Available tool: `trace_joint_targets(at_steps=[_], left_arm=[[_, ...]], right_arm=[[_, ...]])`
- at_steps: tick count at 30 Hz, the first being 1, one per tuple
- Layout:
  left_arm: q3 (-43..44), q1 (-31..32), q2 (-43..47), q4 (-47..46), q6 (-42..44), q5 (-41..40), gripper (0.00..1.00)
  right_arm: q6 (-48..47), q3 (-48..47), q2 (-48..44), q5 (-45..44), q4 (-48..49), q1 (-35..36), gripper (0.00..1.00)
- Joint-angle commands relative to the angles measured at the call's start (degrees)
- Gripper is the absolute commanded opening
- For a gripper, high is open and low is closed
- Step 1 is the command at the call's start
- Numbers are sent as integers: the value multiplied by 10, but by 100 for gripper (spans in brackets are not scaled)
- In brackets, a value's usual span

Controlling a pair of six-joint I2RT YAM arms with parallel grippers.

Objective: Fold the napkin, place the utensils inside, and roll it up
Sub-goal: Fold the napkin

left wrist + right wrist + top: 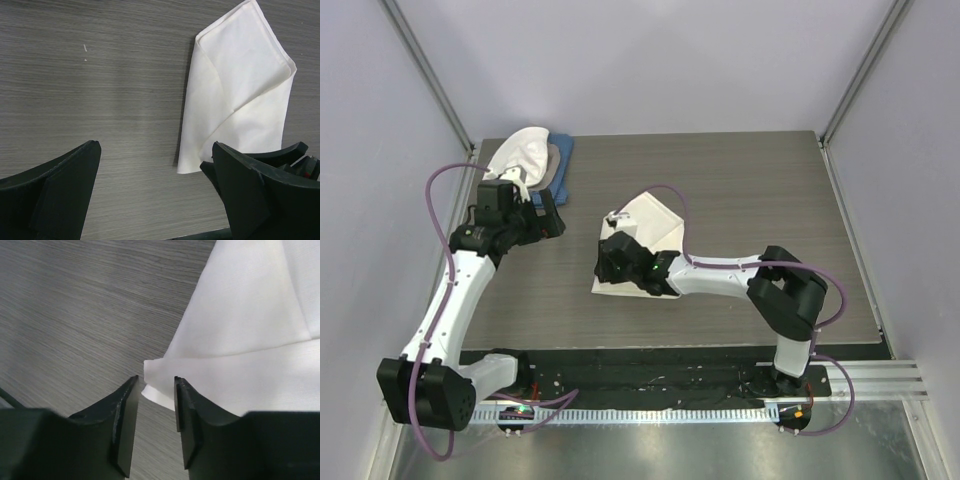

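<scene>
R claw (156,382) slightly open at napkin (240,335) corner; L claw (156,146) wide, empty.

Right half of the surface (790,200) is bare, with an open lane through to the back edge. The strip between left gripper (548,220) and napkin (655,218) is also free. Back-left corner is blocked by stacked cloths (532,158), left gripper just beside them. Mid-surface: napkin, its near-left part under right gripper (612,262) and right arm (720,275). Walls (650,60) close off left, back, right.
</scene>
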State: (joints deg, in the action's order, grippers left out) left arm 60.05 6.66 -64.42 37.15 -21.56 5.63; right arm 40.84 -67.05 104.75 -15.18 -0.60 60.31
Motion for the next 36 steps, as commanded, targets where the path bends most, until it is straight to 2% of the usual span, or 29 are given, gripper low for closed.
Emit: trace_joint_targets(at_steps=[1,5,9,13,17,18,20,21,24,36], left_arm=[[1,-3,-5,-9,8,-4,100],[-1,-3,-14,-8,3,-3,100],[-6,-3,-19,-8,-22,10,100],[-63,-2,-9,-52,-88,29,100],[-105,-3,5,-92,-138,39,100],[-117,-3,14,-107,-151,46,100],[-162,-3,22,-154,-187,51,100],[-186,-2,26,-168,-198,54,100],[-221,-3,25,-211,-225,73,100],[-279,-3,-30,-304,-255,126,100]], right_arm=[[-38,-34,-9,27,43,4,58],[-69,-26,-45,55,60,4,70],[-88,15,-103,24,60,4,71],[-99,53,-131,-4,53,-5,69],[-106,73,-123,-6,58,-10,63],[-109,75,-119,-6,59,-10,57],[-112,78,-111,-5,67,-11,51],[-112,81,-104,-5,70,-11,44],[-116,92,-88,-6,84,-12,36],[-117,104,-33,9,122,-12,30]])
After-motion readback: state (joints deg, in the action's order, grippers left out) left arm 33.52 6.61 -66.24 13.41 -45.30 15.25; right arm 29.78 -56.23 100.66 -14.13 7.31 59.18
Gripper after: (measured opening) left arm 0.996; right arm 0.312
